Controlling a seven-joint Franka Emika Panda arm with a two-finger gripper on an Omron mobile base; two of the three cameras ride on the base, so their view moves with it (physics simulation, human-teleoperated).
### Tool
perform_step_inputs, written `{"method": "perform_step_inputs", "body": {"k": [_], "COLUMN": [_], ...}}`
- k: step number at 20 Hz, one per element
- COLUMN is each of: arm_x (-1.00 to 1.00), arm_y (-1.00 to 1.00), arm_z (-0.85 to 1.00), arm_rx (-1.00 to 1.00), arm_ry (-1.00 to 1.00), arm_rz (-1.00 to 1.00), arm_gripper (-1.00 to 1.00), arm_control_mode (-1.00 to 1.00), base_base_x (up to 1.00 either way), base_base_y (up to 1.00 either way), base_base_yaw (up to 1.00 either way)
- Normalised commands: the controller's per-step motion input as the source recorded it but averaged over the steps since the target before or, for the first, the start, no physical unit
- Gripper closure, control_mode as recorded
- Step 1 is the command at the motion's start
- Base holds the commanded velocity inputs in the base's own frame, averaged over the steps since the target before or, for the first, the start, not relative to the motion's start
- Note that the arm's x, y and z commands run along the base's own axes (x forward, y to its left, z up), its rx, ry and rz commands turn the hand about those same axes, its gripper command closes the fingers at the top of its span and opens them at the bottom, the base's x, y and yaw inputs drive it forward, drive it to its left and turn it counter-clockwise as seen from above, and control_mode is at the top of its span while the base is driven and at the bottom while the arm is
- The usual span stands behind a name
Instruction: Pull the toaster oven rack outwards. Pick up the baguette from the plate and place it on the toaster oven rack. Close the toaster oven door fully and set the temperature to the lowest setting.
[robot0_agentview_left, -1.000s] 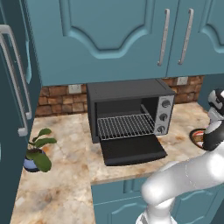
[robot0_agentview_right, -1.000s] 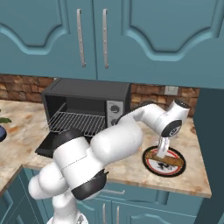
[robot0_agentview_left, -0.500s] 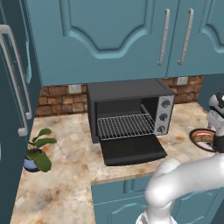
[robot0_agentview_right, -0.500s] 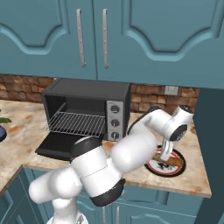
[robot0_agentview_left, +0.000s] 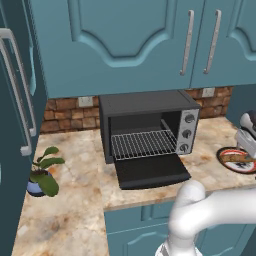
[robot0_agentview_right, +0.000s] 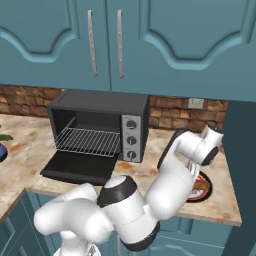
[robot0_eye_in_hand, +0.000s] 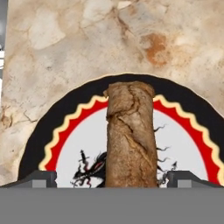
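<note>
Baguette (robot0_eye_in_hand: 131, 135): lying on the plate (robot0_eye_in_hand: 70, 114), right of the toaster oven (robot0_agentview_right: 100, 120). Gripper (robot0_eye_in_hand: 111, 178): now lowering closer than a second ago, jaws spread wide either side, grasping nothing. Fingertips (robot0_eye_in_hand: 38, 178) are showing cropped.

You have open counter (robot0_agentview_left: 210, 160) between the toaster oven (robot0_agentview_left: 147, 125) and the plate (robot0_agentview_left: 237, 161). The lowered toaster oven door (robot0_agentview_left: 150, 171) stops short of the front edge; upper cabinets (robot0_agentview_left: 150, 40) cap the room above.
</note>
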Motion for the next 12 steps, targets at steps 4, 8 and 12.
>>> {"method": "perform_step_inputs", "body": {"k": [4, 8, 12], "arm_x": [0.16, 0.17, -0.02], "arm_y": [0.0, 0.0, 0.0], "arm_z": [-0.14, -0.15, -0.28], "arm_rx": [0.0, 0.0, 0.0], "arm_ry": [0.0, -0.01, -0.02], "arm_rz": [-0.02, 0.0, 0.0], "arm_gripper": [-1.0, -1.0, -1.0], "arm_control_mode": [-1.0, -1.0, -1.0], "base_base_x": [0.0, 0.0, 0.0], "base_base_y": [0.0, 0.0, 0.0], "base_base_yaw": [0.0, 0.0, 0.0]}}
